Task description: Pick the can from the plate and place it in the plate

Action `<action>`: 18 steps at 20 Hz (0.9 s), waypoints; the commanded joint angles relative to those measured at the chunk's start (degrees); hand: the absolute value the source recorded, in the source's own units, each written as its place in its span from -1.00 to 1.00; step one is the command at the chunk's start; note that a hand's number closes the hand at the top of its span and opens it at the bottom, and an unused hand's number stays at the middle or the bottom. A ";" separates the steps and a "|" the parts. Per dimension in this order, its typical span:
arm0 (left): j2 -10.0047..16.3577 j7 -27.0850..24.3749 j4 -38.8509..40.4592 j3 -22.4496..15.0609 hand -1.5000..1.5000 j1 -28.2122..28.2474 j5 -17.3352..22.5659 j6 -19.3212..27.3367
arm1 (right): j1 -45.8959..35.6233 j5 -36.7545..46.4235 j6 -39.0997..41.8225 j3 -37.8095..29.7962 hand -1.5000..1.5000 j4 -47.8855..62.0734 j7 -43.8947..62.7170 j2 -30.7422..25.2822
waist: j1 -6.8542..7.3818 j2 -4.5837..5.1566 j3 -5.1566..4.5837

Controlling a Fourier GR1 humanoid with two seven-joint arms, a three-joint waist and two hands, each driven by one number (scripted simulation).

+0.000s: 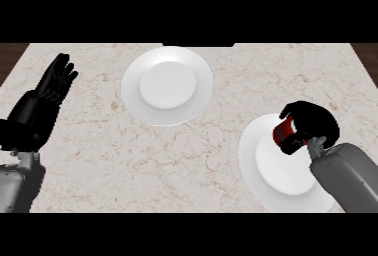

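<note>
Marbled bench [96, 150]: right robot hand [314, 120] grasps the red can [282, 131] over the near plate [255, 155]; pickup judged underway, next requiring transfer to the far plate [136, 95].

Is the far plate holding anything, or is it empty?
Empty: the far plate shows only bare white. The red can is in the right hand, curled round it over the near plate.

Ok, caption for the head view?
Right hand curled round the can at the near plate; far plate beyond; left hand rests open at left.
</note>
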 commanded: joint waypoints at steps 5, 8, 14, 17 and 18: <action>1.26 0.62 2.55 3.25 0.00 -2.14 1.60 -3.31 | 2.76 13.25 -10.79 -0.37 1.00 2.95 -2.48 1.07 | -0.40 0.01 0.01; -0.36 -0.98 2.10 2.22 0.00 -0.03 -0.10 -1.42 | 14.57 15.34 -15.59 -0.47 1.00 -4.32 3.06 -1.04 | -1.60 -0.24 -0.01; -1.42 -0.68 4.43 2.04 0.00 -3.71 -2.25 -1.26 | 20.17 22.72 -15.20 -2.03 1.00 -19.66 8.46 -1.89 | -1.07 -0.15 -0.02; -2.78 -1.48 -1.37 1.35 0.00 2.45 -2.77 -0.50 | 17.90 22.90 -14.66 -1.55 1.00 -23.72 8.80 2.47 | -0.29 -0.22 -0.03; -0.26 1.99 1.84 3.30 0.00 -2.55 -0.81 -2.67 | 16.97 21.38 -12.85 -1.67 1.00 -26.04 7.73 2.67 | -0.58 -0.15 -0.02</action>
